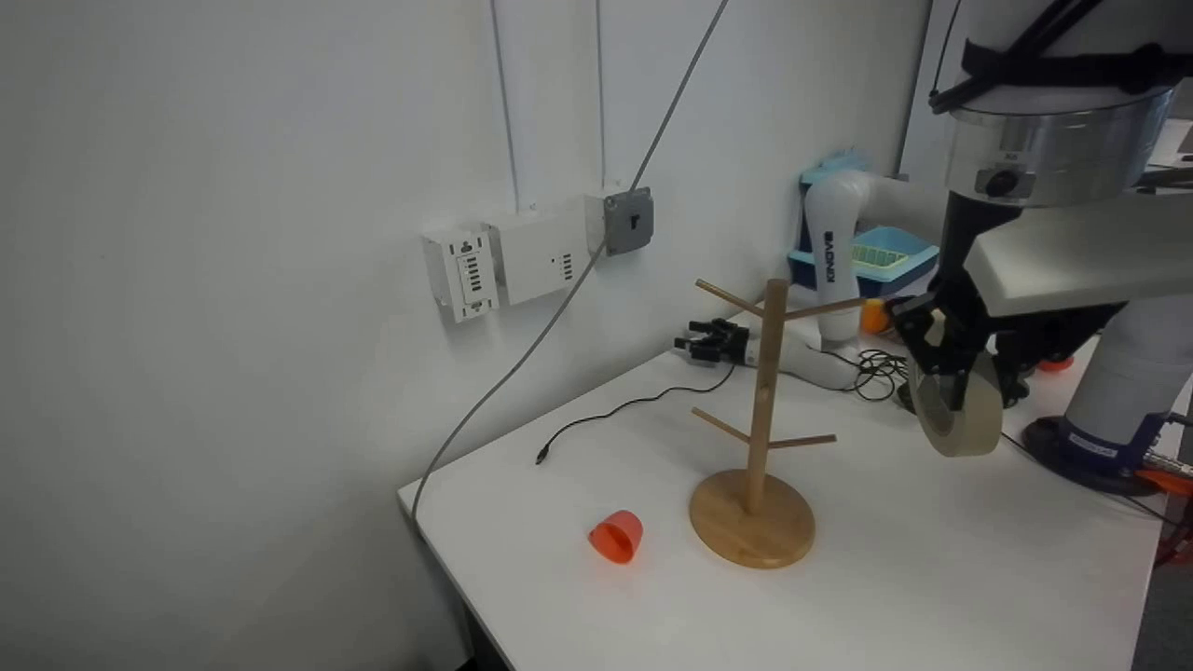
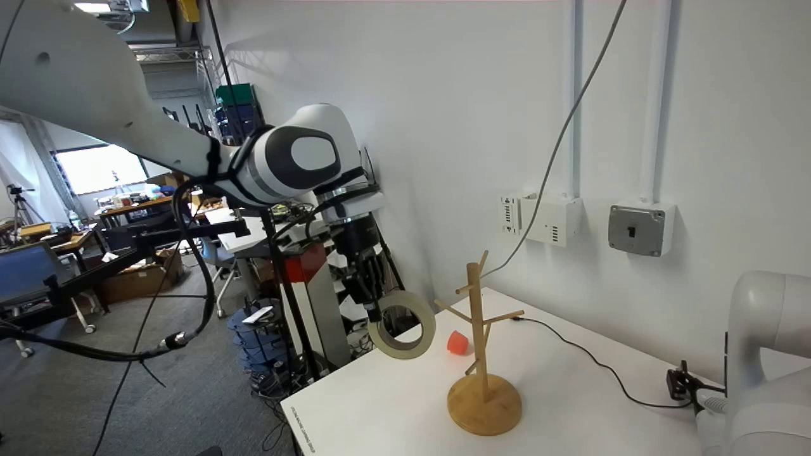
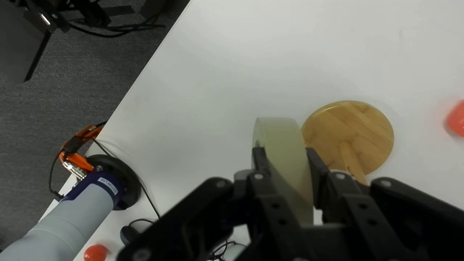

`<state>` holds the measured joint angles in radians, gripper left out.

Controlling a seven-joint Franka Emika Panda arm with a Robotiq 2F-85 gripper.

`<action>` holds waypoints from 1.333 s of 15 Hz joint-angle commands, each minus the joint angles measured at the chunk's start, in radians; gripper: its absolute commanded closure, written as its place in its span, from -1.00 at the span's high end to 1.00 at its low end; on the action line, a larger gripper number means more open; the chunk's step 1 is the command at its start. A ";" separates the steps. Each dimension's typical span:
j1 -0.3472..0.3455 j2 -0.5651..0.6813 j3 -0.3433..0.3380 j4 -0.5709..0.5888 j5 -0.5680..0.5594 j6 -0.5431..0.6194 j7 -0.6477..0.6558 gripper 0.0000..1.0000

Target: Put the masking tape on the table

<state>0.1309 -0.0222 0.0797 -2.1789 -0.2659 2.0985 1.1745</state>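
Slowly lower the masking tape point(image 2: 426, 316) (the claw point(image 3: 285, 150) pinches it) clear of the stand point(image 1: 753, 522), releasing only on the table point(image 3: 203, 108).

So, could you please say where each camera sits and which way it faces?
An exterior view: high, facing past the stand to the Kinova; gripper, wrist show.
An exterior view: near the Kinova, facing past the stand to the cup; arm shows.
Wrist view: above the table, facing down; gripper shows.
Both exterior views share stand, cup, tape.
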 commanded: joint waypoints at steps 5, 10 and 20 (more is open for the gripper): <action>-0.062 0.069 -0.037 0.016 -0.064 -0.018 0.015 -0.86; -0.072 0.176 -0.071 0.025 -0.106 -0.009 0.044 -0.86; -0.057 0.160 -0.080 -0.043 -0.089 0.029 -0.010 -0.86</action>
<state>0.0628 0.1921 0.0035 -2.1705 -0.3491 2.0897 1.1909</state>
